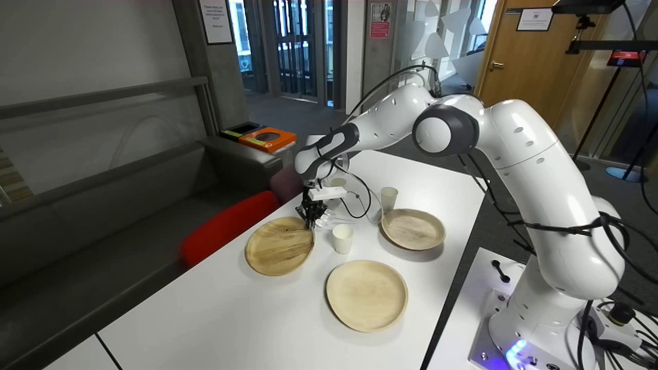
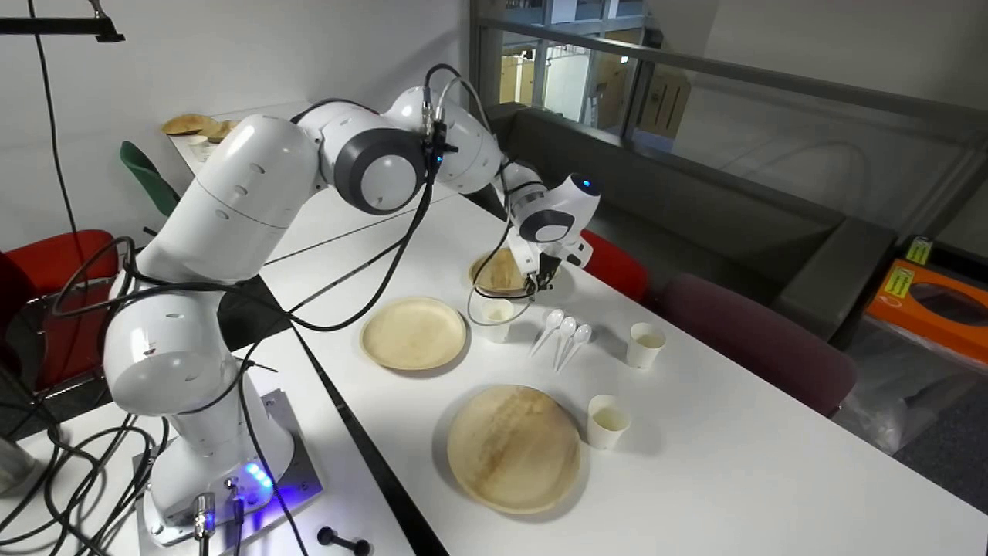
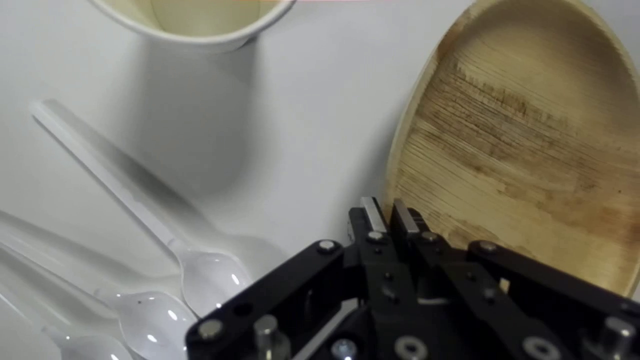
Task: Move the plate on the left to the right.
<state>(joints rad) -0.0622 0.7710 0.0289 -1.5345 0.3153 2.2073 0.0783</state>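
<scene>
I have the tool [image 3: 386, 216] pinched onto the rim of the streaky plate [image 3: 520, 150], jaws straddling it inside and out, presumably because that thin raised edge suits a squeeze, with the plate at the side of the counter [image 1: 180, 318] nearest the red chair [image 1: 229, 228].

No wording can be read for certain. In an exterior view, past the desk's [image 1: 221, 313] left edge, a framed notice [image 1: 215, 21] on a pillar [image 1: 221, 82] is blurred; beyond its far edge, a poster [image 1: 380, 21] on a column [image 1: 378, 59] and a sheet [image 1: 535, 19] on a wooden door [image 1: 524, 67] are too small. Past that same left edge, a yellow label [image 2: 899, 281] on an orange lid [image 2: 915, 318] is illegible.
</scene>
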